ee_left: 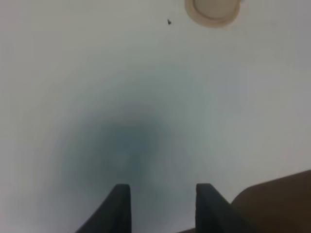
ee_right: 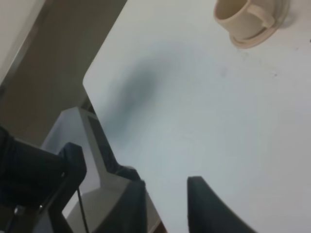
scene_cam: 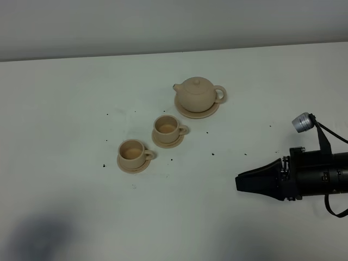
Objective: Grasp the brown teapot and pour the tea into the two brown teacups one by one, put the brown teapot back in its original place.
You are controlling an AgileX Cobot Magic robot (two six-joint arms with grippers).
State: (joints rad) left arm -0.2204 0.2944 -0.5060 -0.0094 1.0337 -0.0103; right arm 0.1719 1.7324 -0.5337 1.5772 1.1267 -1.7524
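The brown teapot (scene_cam: 197,93) stands upright on its wide saucer, the original place (scene_cam: 210,112), at the back of the table, spout to the left. In front of it, running diagonally to the left, the two brown teacups (scene_cam: 167,128) (scene_cam: 132,151) sit on small saucers. My right gripper (scene_cam: 240,182) hovers low at the right, pointing left, well apart from the teapot. In the right wrist view the gripper (ee_right: 163,183) stands open and empty, with one teacup (ee_right: 241,17) far ahead. In the left wrist view the left gripper (ee_left: 163,187) is open over bare table, a teacup's saucer (ee_left: 212,11) far off.
Small dark specks (scene_cam: 212,154) dot the white table (scene_cam: 65,103). The right wrist view shows the table's edge (ee_right: 93,92), with floor and dark equipment (ee_right: 34,170) beyond. A soft shadow (scene_cam: 38,239) lies at the front left of the table.
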